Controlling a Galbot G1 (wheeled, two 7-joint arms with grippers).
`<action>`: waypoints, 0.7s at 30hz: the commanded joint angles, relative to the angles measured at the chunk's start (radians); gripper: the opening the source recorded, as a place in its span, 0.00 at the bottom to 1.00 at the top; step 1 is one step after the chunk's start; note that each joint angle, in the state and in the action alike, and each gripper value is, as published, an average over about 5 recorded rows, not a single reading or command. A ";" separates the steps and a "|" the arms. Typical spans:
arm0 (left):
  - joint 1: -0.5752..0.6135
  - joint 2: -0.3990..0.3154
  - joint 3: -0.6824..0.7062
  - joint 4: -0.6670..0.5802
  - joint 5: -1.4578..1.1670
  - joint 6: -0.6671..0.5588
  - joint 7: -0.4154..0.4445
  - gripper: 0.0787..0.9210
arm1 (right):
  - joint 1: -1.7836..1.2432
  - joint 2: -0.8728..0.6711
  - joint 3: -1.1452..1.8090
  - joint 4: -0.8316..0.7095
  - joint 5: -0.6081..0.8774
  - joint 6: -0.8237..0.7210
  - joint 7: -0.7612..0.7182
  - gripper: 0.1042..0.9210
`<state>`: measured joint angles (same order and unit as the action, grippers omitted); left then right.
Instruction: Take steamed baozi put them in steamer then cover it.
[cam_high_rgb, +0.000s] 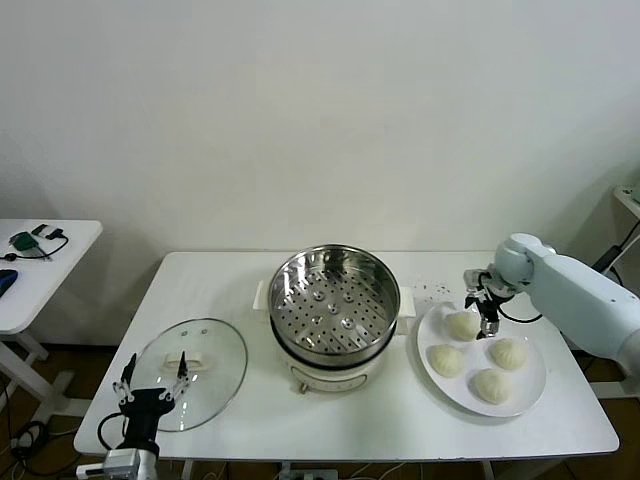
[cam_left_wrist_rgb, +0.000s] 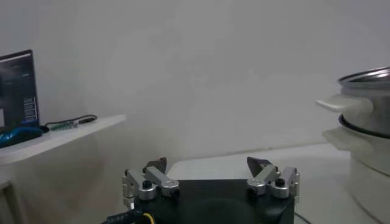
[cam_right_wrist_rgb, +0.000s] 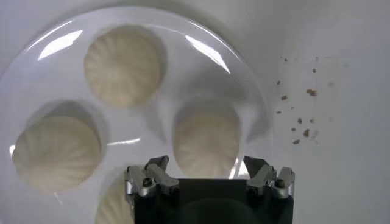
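Several cream-white baozi lie on a white plate (cam_high_rgb: 536, 392) at the table's right. My right gripper (cam_high_rgb: 479, 308) hangs open just over the nearest-to-steamer baozi (cam_high_rgb: 462, 325). In the right wrist view that baozi (cam_right_wrist_rgb: 206, 137) sits between the spread fingers of the gripper (cam_right_wrist_rgb: 206, 162), with a small gap on each side. The empty steel steamer (cam_high_rgb: 334, 298) stands at the table's middle on its white pot base. The glass cover (cam_high_rgb: 205, 385) lies flat at the left. My left gripper (cam_high_rgb: 152, 386) waits open above the cover's near edge, holding nothing (cam_left_wrist_rgb: 208, 163).
Dark crumbs (cam_high_rgb: 436, 291) speckle the table between steamer and plate, also seen as crumbs (cam_right_wrist_rgb: 298, 125) beside the plate rim (cam_right_wrist_rgb: 256, 103). A second white table (cam_high_rgb: 45, 262) with cables stands off to the left. The steamer's side (cam_left_wrist_rgb: 364, 115) shows in the left wrist view.
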<state>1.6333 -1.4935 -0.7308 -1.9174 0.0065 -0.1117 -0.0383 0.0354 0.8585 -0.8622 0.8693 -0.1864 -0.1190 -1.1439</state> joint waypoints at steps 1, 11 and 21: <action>-0.001 0.003 -0.013 0.005 -0.006 0.002 0.001 0.88 | 0.007 0.029 -0.024 -0.032 -0.006 -0.001 -0.007 0.85; 0.002 0.002 -0.011 0.001 -0.014 0.006 0.001 0.88 | 0.019 0.045 -0.012 -0.049 -0.017 0.020 -0.013 0.69; 0.022 0.009 -0.015 -0.001 -0.026 -0.002 0.000 0.88 | 0.159 0.016 -0.070 0.004 0.028 0.172 -0.049 0.68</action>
<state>1.6465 -1.4905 -0.7443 -1.9151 -0.0153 -0.1106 -0.0376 0.1476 0.8795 -0.9199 0.8694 -0.1708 -0.0066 -1.1889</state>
